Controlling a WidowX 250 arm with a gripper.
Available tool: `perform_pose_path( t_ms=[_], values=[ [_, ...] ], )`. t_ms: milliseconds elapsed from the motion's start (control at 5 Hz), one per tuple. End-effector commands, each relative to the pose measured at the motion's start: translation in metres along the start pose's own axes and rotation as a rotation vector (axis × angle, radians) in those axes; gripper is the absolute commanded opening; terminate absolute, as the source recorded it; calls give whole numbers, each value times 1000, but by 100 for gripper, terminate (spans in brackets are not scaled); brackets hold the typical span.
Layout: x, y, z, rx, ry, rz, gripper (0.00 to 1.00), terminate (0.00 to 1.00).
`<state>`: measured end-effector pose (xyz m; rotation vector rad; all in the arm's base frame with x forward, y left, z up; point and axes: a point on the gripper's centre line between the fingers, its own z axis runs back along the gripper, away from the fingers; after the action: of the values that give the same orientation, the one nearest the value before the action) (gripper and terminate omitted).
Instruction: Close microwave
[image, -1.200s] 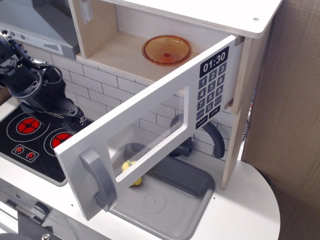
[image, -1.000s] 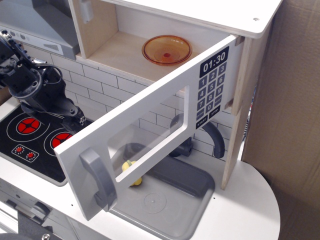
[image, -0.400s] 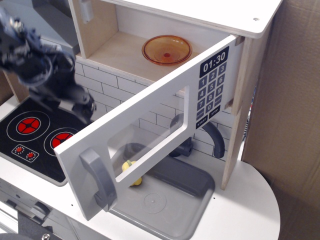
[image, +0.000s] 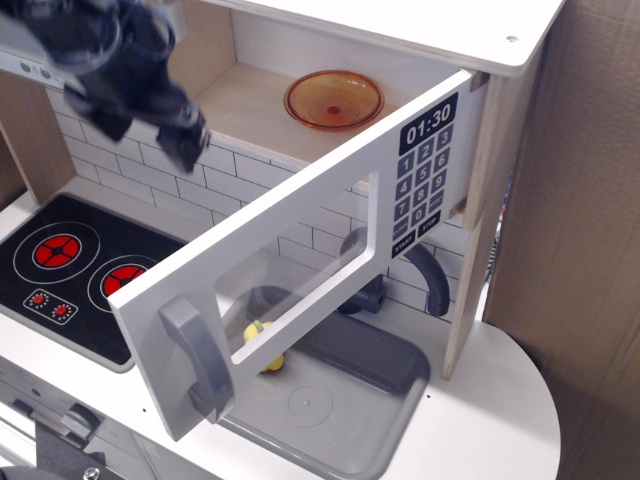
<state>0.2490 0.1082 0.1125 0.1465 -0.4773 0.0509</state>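
The microwave is a light-wood box under a white shelf. Its white door stands wide open and swings out towards me over the sink. The grey bar handle is at the door's near left end and the black keypad is near the hinge. An orange bowl sits inside. My gripper is blurred at the upper left, in front of the microwave's left wall, above and behind the door's free end and apart from it. Its jaws cannot be made out.
A grey sink with a grey faucet lies under the open door, with a small yellow object in it. A black stove with red burners is at the left. A cardboard wall stands at the right.
My arm has risen from just above the stove, beside the door's free end, up to the level of the microwave's opening. The door has not moved.
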Motion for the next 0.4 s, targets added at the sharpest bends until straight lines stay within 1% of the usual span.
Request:
perform_pose_path(
  t_ms=[0, 200],
  values=[
    [43, -25, 36, -50, 99, -90, 100, 0],
    [55, -44, 42, -88, 146, -79, 100, 0]
  ],
)
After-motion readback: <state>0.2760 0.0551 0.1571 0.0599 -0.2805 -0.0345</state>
